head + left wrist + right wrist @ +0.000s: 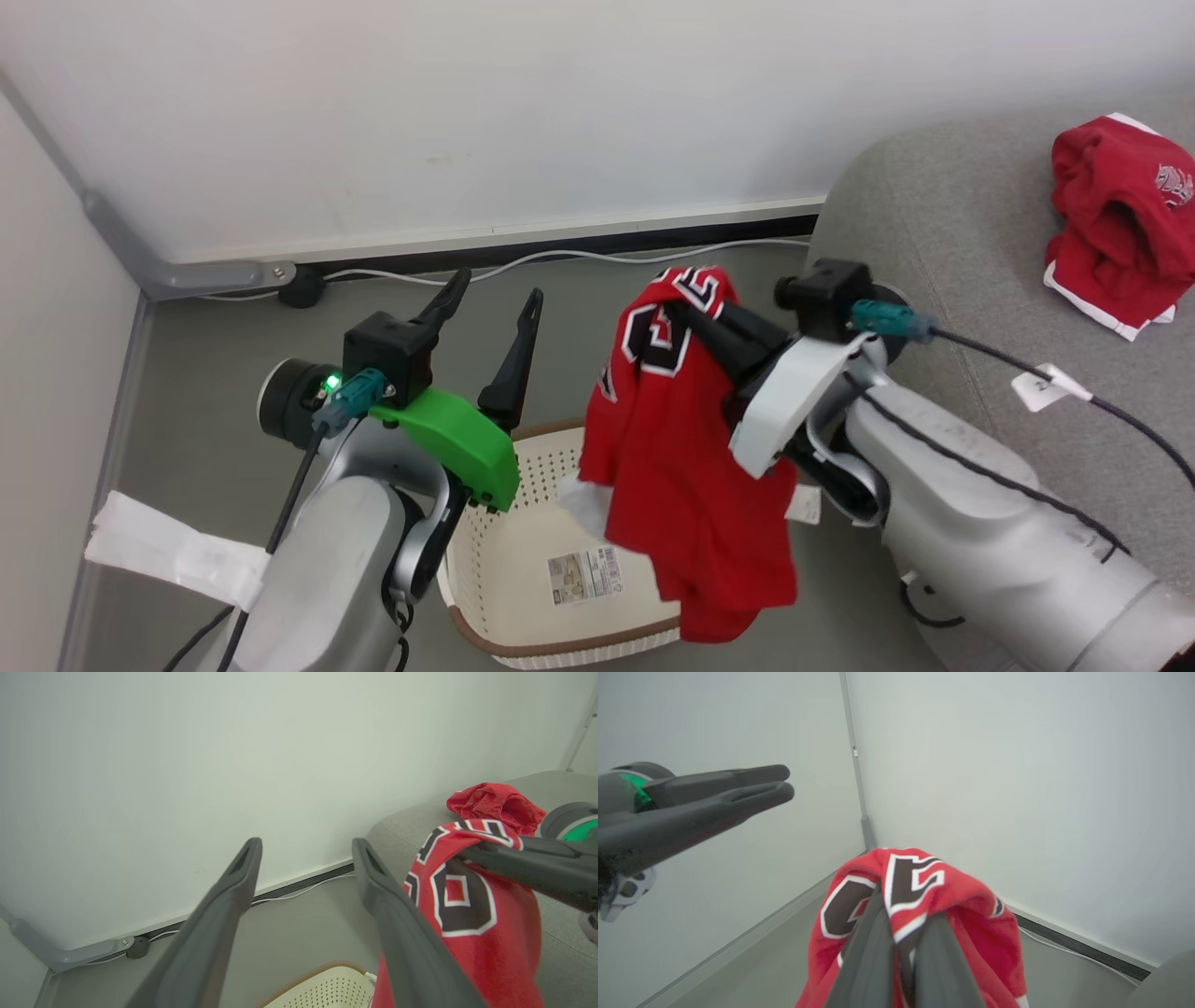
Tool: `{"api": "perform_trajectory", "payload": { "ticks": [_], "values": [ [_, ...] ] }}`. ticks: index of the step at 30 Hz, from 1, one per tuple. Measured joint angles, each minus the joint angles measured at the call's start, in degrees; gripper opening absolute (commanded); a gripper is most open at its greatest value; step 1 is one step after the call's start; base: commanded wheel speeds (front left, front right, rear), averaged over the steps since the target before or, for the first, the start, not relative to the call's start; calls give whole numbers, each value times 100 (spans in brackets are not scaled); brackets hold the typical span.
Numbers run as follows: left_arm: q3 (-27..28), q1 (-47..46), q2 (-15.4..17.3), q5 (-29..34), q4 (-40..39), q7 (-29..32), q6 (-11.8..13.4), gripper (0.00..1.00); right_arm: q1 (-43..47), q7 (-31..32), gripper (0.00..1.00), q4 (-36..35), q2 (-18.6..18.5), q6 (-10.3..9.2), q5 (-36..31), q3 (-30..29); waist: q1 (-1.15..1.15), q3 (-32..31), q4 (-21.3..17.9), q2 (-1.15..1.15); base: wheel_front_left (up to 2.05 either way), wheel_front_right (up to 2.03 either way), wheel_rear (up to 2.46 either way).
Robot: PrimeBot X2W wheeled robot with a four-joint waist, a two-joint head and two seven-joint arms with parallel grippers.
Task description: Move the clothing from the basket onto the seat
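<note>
A red jersey (686, 467) with black, white-outlined numbers hangs above the basket (509, 644), and my right gripper (689, 301) is shut on its top fold. In the right wrist view the jersey (966, 905) drapes over my right gripper (901, 905), hiding its fingertips. My left gripper (499, 285) stands open and empty to the left of the jersey, above the basket's far rim; the left wrist view shows my left gripper (307, 842) spread wide beside the jersey (486, 947). The cream perforated basket holds just a label sticker (583, 574). Another red garment (1116, 224) lies crumpled on the grey seat (952, 215).
A white wall (467, 112) with a cable (579, 257) along its foot closes the back. White crumpled material (168, 551) is fixed to my left arm's cable, above the grey floor at the left. A black cable with a white tag (1041, 387) runs across the seat.
</note>
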Motion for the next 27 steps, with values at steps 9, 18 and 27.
{"api": "perform_trajectory", "payload": {
  "ticks": [9,18,27],
  "values": [
    [-116,372,25,0,-37,-256,-69,100,190,-7,0,-719,-703,-406,-105,-1015,0,-50,-350,0,0,0,0],
    [-349,602,32,0,-79,-401,-180,100,695,-7,0,-1173,-1239,-710,-248,-1660,0,-93,-821,0,0,0,0],
    [-504,723,4,1,-130,-458,-226,100,1053,-7,0,-1544,-1429,-757,-315,-1871,0,-105,-1339,0,0,0,0]
  ]
}}
